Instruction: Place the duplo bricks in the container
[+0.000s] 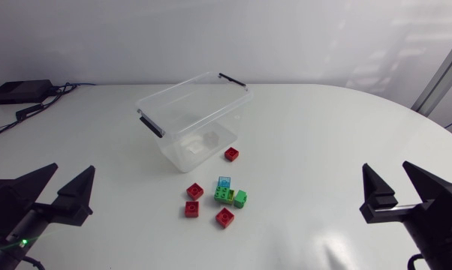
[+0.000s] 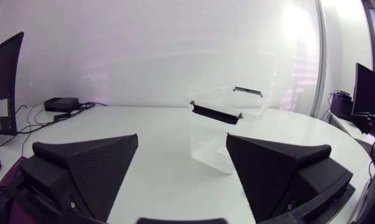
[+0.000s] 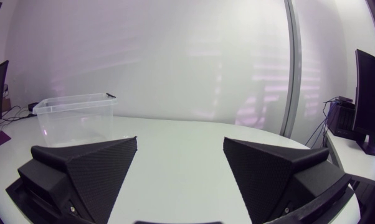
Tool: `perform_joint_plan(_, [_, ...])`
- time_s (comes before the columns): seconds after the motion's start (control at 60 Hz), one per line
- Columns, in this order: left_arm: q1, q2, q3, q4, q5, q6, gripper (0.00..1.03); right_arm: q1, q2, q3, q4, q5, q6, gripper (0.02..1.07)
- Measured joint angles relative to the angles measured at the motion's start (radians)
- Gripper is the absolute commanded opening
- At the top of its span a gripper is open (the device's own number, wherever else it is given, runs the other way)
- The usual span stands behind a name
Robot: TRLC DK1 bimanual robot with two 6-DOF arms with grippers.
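Right, both arms sit low at the near edge of the table (image 1: 323,135), one on each side, well apart from everything I need. My left gripper (image 1: 72,169) has its two fingers spread wide with nothing between them; in its wrist view the left gripper (image 2: 182,137) looks straight across the table at the container (image 2: 228,124). My right gripper (image 1: 385,166) is spread just as wide and also holds nothing. From its own camera the right gripper (image 3: 180,139) has the container (image 3: 75,115) well off to one side, beyond its finger.

The container (image 1: 196,120) is a clear box standing upright, mouth up, with no lid on it. It has a black handle at each short end. Its long axis runs on a diagonal, from the nearer end on my left side to the farther end on my right.

The bricks lie outside it, on the near side. One red brick (image 1: 231,154) sits just beside the container's near right corner. Nearer me is a loose group: a clear blue brick (image 1: 224,182) touching a green brick (image 1: 224,196), with a lighter green brick (image 1: 241,199) against that. Three more red bricks (image 1: 194,191) (image 1: 191,209) (image 1: 224,217) lie around them, studs up.

A small black box (image 1: 19,91) with cables sits at the far left of the table.
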Motion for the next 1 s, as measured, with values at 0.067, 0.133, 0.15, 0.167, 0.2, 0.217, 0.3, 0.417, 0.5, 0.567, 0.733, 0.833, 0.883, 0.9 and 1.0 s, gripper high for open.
perform_joint_plan(0.067, [-0.009, 0.108, 0.065, -0.019, 0.0, -0.014, 0.99, 0.01, 0.024, 0.021, -0.001, 0.002, 0.016, 1.02])
perform_joint_plan(0.133, [-0.019, 0.224, 0.138, -0.043, -0.001, -0.035, 0.99, 0.017, 0.074, 0.061, -0.001, 0.002, 0.033, 1.02])
perform_joint_plan(0.15, [-0.021, 0.254, 0.158, -0.054, -0.003, -0.038, 0.99, 0.018, 0.089, 0.072, -0.001, 0.002, 0.038, 1.02])
perform_joint_plan(0.167, [-0.024, 0.294, 0.185, -0.073, -0.005, -0.043, 0.99, 0.019, 0.105, 0.085, -0.001, 0.002, 0.041, 1.02])
perform_joint_plan(0.2, [-0.029, 0.36, 0.233, -0.117, -0.011, -0.053, 0.99, 0.019, 0.136, 0.109, -0.004, 0.002, 0.048, 1.02])
perform_joint_plan(0.217, [-0.033, 0.395, 0.259, -0.143, -0.013, -0.057, 0.99, 0.019, 0.156, 0.125, -0.006, 0.002, 0.053, 1.02])
perform_joint_plan(0.3, [-0.082, 0.586, 0.404, -0.291, -0.018, -0.064, 0.97, 0.021, 0.235, 0.188, -0.024, 0.003, 0.076, 1.02])
perform_joint_plan(0.417, [-0.127, 0.822, 0.565, -0.408, 0.061, -0.053, 0.94, 0.04, 0.32, 0.262, -0.061, 0.01, 0.102, 1.02])
perform_joint_plan(0.5, [-0.183, 0.932, 0.623, -0.431, 0.068, -0.058, 0.91, 0.054, 0.364, 0.304, -0.093, 0.02, 0.117, 1.02])
perform_joint_plan(0.567, [-0.244, 1.012, 0.661, -0.462, 0.082, -0.066, 0.91, 0.059, 0.391, 0.326, -0.106, 0.022, 0.134, 1.02])
perform_joint_plan(0.733, [-0.37, 1.224, 0.768, -0.561, 0.085, -0.095, 0.91, 0.061, 0.447, 0.341, -0.113, 0.032, 0.168, 1.02])
perform_joint_plan(0.833, [-0.407, 1.343, 0.824, -0.591, 0.084, -0.118, 0.84, 0.065, 0.481, 0.342, -0.125, 0.037, 0.196, 1.02])
perform_joint_plan(0.883, [-0.423, 1.405, 0.85, -0.602, 0.079, -0.135, 0.84, 0.072, 0.491, 0.342, -0.13, 0.038, 0.211, 1.02])
perform_joint_plan(0.9, [-0.427, 1.422, 0.856, -0.603, 0.076, -0.14, 0.84, 0.075, 0.494, 0.342, -0.131, 0.039, 0.216, 1.02])
perform_joint_plan(1.0, [-0.46, 1.504, 0.88, -0.608, 0.056, -0.152, 0.84, 0.092, 0.496, 0.342, -0.132, 0.053, 0.227, 1.02])
